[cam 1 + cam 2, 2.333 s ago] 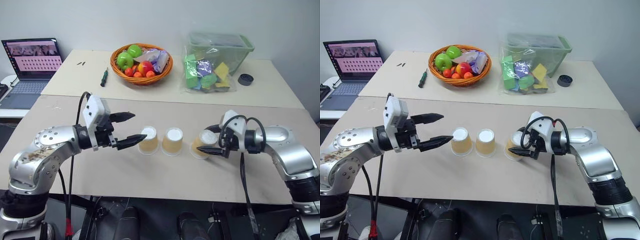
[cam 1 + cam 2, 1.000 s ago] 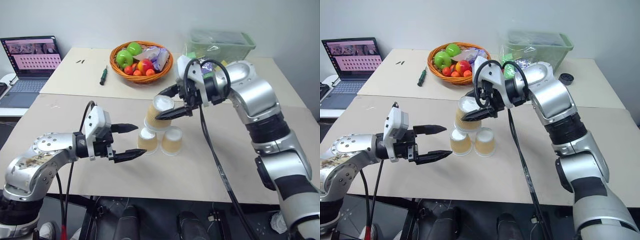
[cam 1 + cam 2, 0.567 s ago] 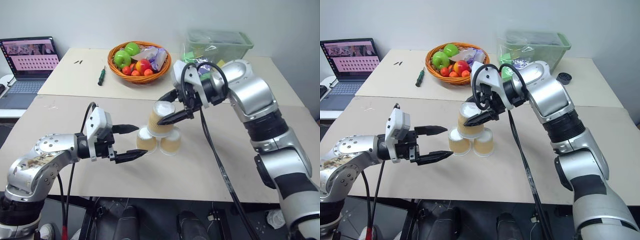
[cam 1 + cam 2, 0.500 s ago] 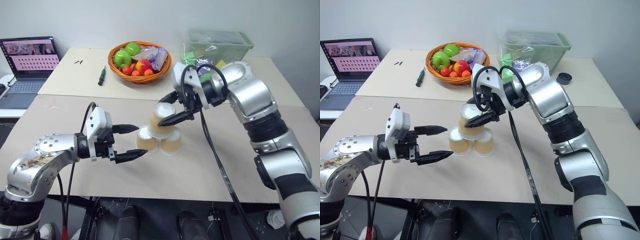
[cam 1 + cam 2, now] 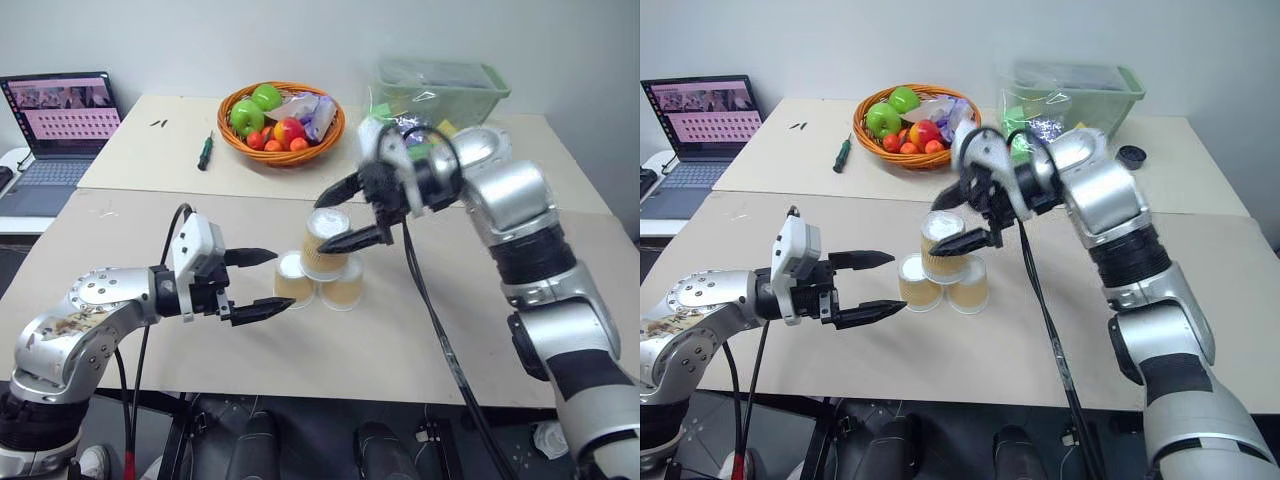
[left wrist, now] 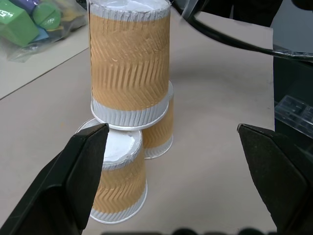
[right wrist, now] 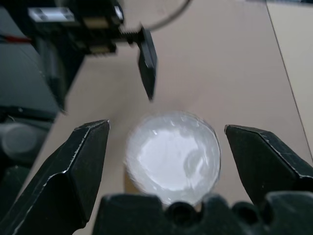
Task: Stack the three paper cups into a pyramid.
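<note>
A three-cup pyramid [image 5: 322,258] stands mid-counter [image 5: 420,340], seemingly complete: two cups side by side, upside down, and a third upside down on top.

At left, the left hand [image 5: 255,285] hovers level beside the stack with its fingers spread wide and nothing between them. The left base cup [image 5: 294,280] sits just off its fingertips, apart from them, and the wrist view looks straight at the stack, the top cup [image 6: 129,58] resting across both cups below. This hand does best to hold off; any nudge sideways would likely knock out a base.

In the middle, the right base cup [image 5: 345,283] touches its neighbour, and the top cup straddles the seam, a little toward the left one.

At right, the right hand [image 5: 350,213] hangs over the stack, fingers parted wide to either side of the top cup's white base [image 7: 171,152] and gripping nothing; whether a fingertip grazes the cup wall cannot be told. The step looks like the release, and it would go best with a straight lift upward, fingers kept wide, no sideways drag until the tips clear the cup. The perch is light and narrow, so a brush could topple it.
</note>
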### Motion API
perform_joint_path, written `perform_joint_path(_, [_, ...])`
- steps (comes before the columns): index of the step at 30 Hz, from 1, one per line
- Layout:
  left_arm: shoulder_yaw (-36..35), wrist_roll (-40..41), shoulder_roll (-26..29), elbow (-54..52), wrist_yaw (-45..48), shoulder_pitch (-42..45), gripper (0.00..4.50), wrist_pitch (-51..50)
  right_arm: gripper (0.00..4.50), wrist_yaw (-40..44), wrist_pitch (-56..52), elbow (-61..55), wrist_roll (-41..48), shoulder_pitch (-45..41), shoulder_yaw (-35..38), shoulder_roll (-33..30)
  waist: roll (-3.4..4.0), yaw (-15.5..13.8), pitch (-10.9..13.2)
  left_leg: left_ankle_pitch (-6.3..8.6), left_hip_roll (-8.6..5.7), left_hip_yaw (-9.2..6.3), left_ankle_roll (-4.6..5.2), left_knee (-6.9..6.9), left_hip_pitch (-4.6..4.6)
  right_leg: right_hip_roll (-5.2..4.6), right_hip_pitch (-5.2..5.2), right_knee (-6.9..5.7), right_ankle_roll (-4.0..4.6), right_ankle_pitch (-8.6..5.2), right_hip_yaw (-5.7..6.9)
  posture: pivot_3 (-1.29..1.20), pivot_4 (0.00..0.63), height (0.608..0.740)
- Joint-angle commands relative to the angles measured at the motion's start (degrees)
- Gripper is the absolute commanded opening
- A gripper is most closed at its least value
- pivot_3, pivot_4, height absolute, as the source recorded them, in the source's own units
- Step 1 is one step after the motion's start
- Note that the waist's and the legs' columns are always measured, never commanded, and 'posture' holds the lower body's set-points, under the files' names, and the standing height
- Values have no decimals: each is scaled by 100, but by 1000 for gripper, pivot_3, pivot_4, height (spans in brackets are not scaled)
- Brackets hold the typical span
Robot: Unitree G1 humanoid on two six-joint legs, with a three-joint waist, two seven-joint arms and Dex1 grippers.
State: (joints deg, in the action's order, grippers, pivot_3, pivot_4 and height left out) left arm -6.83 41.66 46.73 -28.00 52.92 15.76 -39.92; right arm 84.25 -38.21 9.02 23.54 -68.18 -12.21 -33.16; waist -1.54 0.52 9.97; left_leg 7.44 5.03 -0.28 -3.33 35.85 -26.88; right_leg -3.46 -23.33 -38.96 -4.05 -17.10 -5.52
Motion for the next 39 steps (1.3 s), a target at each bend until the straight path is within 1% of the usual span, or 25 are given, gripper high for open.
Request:
perform_joint_path(1, [-259, 157, -5, -260, -95, -122, 4500, 26, 4460, 308, -992, -418, 1326, -391, 1224, -493, 0, 0, 0, 0, 0, 0, 0, 0, 1, 0, 1, 0, 0, 0, 0, 0, 150, 692])
perform_joint_path(3, [-380, 199, 23, -356, -185, -277, 4500, -14, 4460, 252, -1519, -425, 1899, -433, 1710, -717, 0, 6, 0, 0, 1, 0, 0, -1, 3, 0, 3, 1, 1, -1, 0, 0, 150, 692])
perform_joint_path(5, [-726, 282, -87, -513, -544, -638, 4500, -102, 4460, -489, -1816, -175, 2024, -401, 2260, -830, -1, 22, 0, 1, 1, 0, 0, 0, 10, -1, 9, 1, 3, -2, 0, 0, 150, 692])
perform_joint_path(6, [-1028, 299, -190, -606, -840, -952, 4500, -181, 4460, -1268, -1700, -18, 1509, -171, 2277, -894, -1, 61, -1, 1, 1, 0, 0, 0, 14, -2, 12, 1, 3, -2, -1, 0, 150, 692])
perform_joint_path(8, [-1542, 287, -384, -819, -1317, -1523, 4500, -294, 4460, -2722, -1136, 93, 187, 492, 1867, -1062, -19, 95, -12, 1, 2, 2, 0, -2, 31, -2, 19, -2, 9, -5, -5, 0, 150, 692])
perform_joint_path(9, [-1765, 276, -504, -932, -1548, -1792, 4500, -333, 4460, -3342, -826, 121, -518, 940, 1520, -1220, -46, 107, -30, 2, 2, 2, -1, -8, 44, -2, 21, 0, 15, -8, -5, 0, 150, 692])
perform_joint_path(11, [-2073, 314, -752, -1088, -1964, -2135, 4500, -382, 4460, -4233, -284, 171, -1535, 1711, 1016, -1455, -58, 99, -33, 6, 4, 2, -8, -6, 64, -2, 17, 0, 24, -18, -3, 0, 150, 692])
perform_joint_path(12, [-2191, 321, -878, -1116, -2178, -2231, 4500, -395, 4460, -4600, -146, 228, -1864, 2021, 895, -1482, -53, 69, -30, 6, 2, 4, -8, -5, 62, -4, 16, 5, 25, -20, -6, 0, 150, 692])
perform_joint_path(15, [-2395, 301, -1186, -1032, -2666, -2284, 4500, -346, 4460, -5509, -197, 336, -2242, 2654, 1010, -1201, -6, 21, -8, 4, -10, 12, -7, 6, 22, -12, 6, -2, 9, -15, -24, 0, 150, 692])
perform_joint_path(16, [-2406, 92, -1314, -821, -2927, -2179, 4500, -226, 4460, -5862, -247, 388, -2280, 2812, 1154, -1010, 6, 24, -10, 3, -11, 11, -6, 6, 5, -11, -11, -7, 4, -13, -26, 0, 150, 692])
perform_joint_path(18, [-2354, -462, -1524, -250, -3430, -1893, 4500, 102, 4460, -6454, -156, 462, -2361, 3036, 1362, -658, 10, 43, -12, 2, -11, 10, -4, 4, 9, -7, -10, -14, 1, -11, -28, 0, 150, 692])
perform_joint_path(23, [-2168, -2081, -2049, 1730, -4905, -898, 4500, 1477, 4460, -7409, 692, 547, -2432, 3348, 1752, 1, 4, 51, -15, 2, -11, 6, -5, 5, 44, -3, 29, -7, -1, -10, -26, 0, 150, 692])
perform_joint_path(25, [-2248, -2368, -2356, 2412, -5455, -501, 4500, 1925, 4460, -7587, 863, 504, -2413, 3478, 1843, 201, -5, 37, -14, 2, -12, 6, -5, 6, 44, -3, 31, -4, -6, -7, -26, 0, 150, 692])
perform_joint_path(27, [-2231, -2636, -2595, 3039, -5793, -205, 4500, 2486, 4460, -7684, 940, 388, -2260, 3615, 1999, 417, -10, 18, -16, 2, -12, 6, -5, 7, 38, -4, 32, -2, -8, -5, -26, 0, 150, 692])
perform_joint_path(29, [-2128, -2845, -2720, 3510, -5943, -26, 4500, 2855, 4460, -7761, 968, 312, -2186, 3702, 2128, 549, -10, 0, -16, 2, -12, 6, -5, 5, 36, -5, 31, -1, -8, -5, -23, 0, 150, 692])
perform_joint_path(32, [-1995, -2891, -2861, 4061, -5847, 196, 4500, 3264, 4460, -7826, 1056, 247, -2180, 3838, 2228, 612, -10, -17, -16, 2, -13, 5, -5, 4, 34, -5, 30, -1, -8, -5, -21, 0, 150, 692])
perform_joint_path(36, [-1877, -2930, -2837, 4411, -5688, 328, 4500, 3570, 4460, -7927, 1221, 256, -2173, 3977, 2381, 666, -10, 6, -16, 2, -13, 5, -5, 3, 35, -6, 30, -2, -9, -4, -21, 0, 150, 692])
perform_joint_path(39, [-1878, -2892, -2796, 4572, -5599, 414, 4500, 3711, 4460, -8004, 1433, 261, -2266, 4126, 2353, 721, -11, 21, -17, 1, -14, 5, -6, 3, 36, -6, 31, -3, -9, -4, -21, 0, 150, 692])
